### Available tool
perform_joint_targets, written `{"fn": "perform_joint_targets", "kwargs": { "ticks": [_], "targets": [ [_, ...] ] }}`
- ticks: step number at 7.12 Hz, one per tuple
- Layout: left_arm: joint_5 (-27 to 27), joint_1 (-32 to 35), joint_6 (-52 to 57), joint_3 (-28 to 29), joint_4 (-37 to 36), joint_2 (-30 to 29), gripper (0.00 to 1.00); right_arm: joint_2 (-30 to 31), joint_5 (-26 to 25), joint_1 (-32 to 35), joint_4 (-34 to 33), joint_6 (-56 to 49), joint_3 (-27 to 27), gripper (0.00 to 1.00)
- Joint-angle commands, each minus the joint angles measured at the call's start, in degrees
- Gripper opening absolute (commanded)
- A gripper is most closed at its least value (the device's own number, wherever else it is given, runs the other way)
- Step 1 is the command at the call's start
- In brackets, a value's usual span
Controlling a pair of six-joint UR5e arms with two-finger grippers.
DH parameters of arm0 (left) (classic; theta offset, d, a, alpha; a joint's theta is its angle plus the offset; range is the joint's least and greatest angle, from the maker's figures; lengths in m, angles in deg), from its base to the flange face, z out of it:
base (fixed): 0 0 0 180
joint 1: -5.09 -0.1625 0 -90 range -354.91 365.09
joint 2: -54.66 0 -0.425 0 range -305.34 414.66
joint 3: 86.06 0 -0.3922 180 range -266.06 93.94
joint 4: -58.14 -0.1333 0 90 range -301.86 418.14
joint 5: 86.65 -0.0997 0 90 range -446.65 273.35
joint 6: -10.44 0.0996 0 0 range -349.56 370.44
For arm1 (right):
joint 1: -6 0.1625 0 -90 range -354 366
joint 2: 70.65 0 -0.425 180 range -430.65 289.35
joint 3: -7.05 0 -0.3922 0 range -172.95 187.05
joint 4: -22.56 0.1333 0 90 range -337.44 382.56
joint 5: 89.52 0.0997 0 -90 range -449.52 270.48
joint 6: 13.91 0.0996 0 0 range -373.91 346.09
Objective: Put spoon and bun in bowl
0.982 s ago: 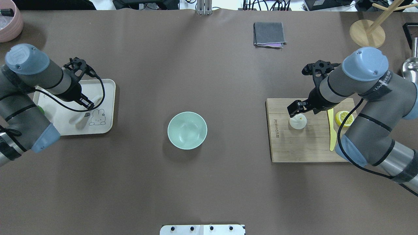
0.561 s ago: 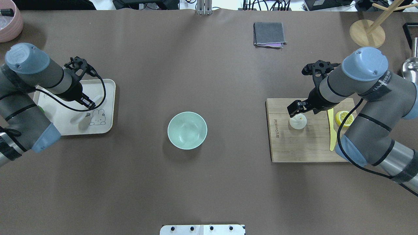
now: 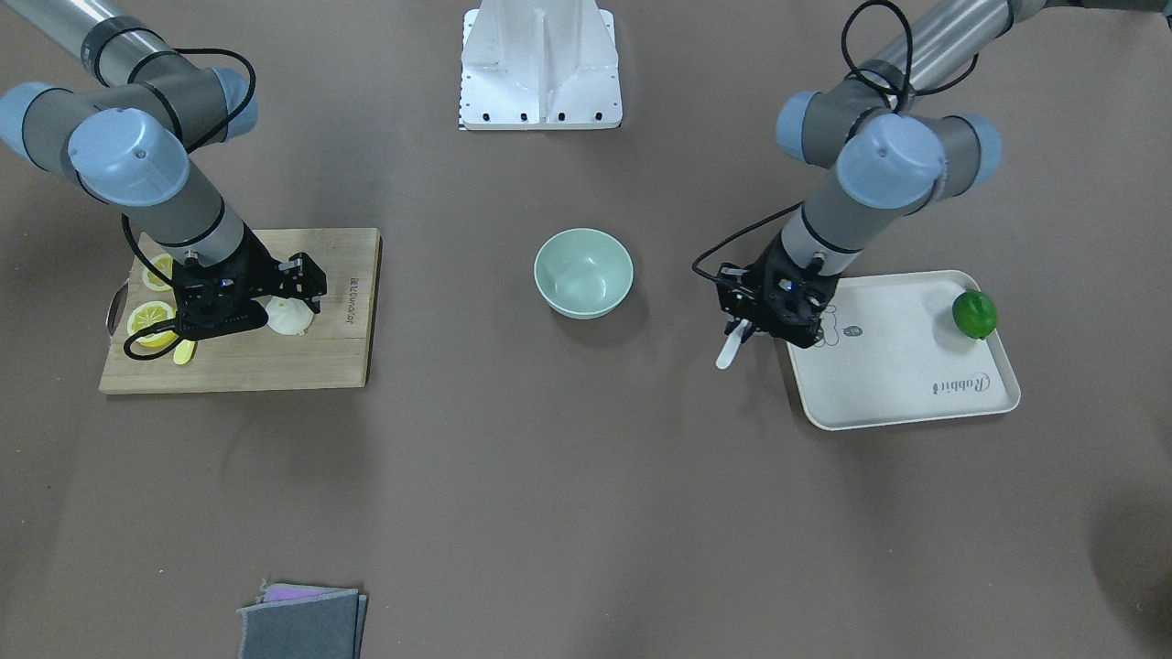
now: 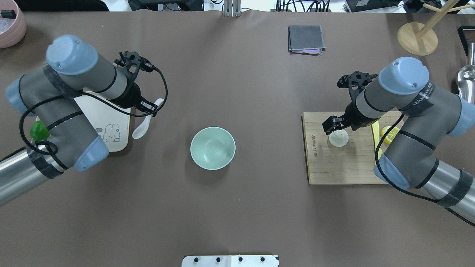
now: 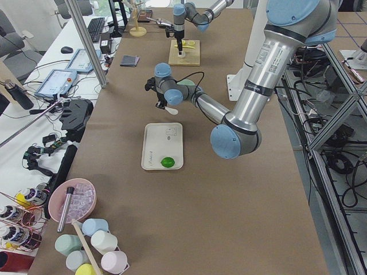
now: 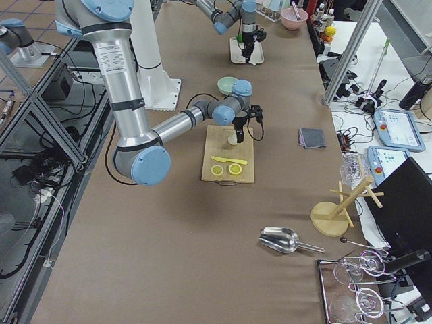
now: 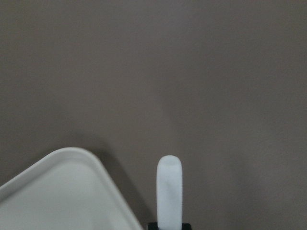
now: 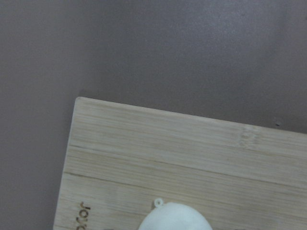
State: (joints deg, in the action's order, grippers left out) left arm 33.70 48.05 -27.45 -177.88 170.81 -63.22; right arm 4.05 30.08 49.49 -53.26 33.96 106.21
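Note:
The white spoon [image 4: 142, 128] hangs by its handle from my left gripper [image 4: 149, 108], which is shut on it, just right of the tray [image 4: 110, 124] and left of the mint-green bowl [image 4: 212, 148]. In the front view the spoon [image 3: 730, 349] hangs below the left gripper [image 3: 762, 316], off the tray's edge. The left wrist view shows the spoon [image 7: 169, 191] over bare table. My right gripper [image 4: 333, 126] is open above the white bun [image 4: 338, 138] at the cutting board [image 4: 341, 167]. The bun [image 8: 175, 218] fills the bottom of the right wrist view.
A green lime [image 3: 974, 314] lies on the tray [image 3: 897, 366]. Lemon slices [image 3: 151, 320] and a yellow knife [image 4: 375, 129] lie on the board behind the right gripper. A grey cloth [image 4: 305, 38] and a wooden stand [image 4: 417, 38] are at the far side. The bowl [image 3: 583, 273] is empty.
My left gripper has lifted the spoon off the tray and carried it right, past the tray's edge toward the bowl. The right gripper has stayed at the bun; its arm shifted slightly.

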Motion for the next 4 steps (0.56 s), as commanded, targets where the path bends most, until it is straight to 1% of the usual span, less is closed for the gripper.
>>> {"fn": "perform_joint_targets", "kwargs": {
  "ticks": [1, 2, 3, 4],
  "targets": [
    [-2.22, -4.19, -7.95, -0.46, 0.01, -3.49, 0.0, 0.62, 0.55, -0.33, -0.03, -0.06, -0.02, 0.45],
    [-2.31, -4.64, -9.81, -0.9, 0.01, -4.45, 0.0, 0.62, 0.46, -0.59, -0.03, -0.06, -0.1, 0.3],
    [-2.31, -5.25, -10.87, -2.21, 0.01, -4.55, 0.0, 0.62, 0.55, -0.68, -0.12, -0.06, -0.28, 0.2],
    [-2.4, -6.39, -12.54, -2.23, 0.01, -5.77, 0.0, 0.28, 0.64, -0.68, -0.12, -0.06, 0.07, 0.03]
  ]
}}
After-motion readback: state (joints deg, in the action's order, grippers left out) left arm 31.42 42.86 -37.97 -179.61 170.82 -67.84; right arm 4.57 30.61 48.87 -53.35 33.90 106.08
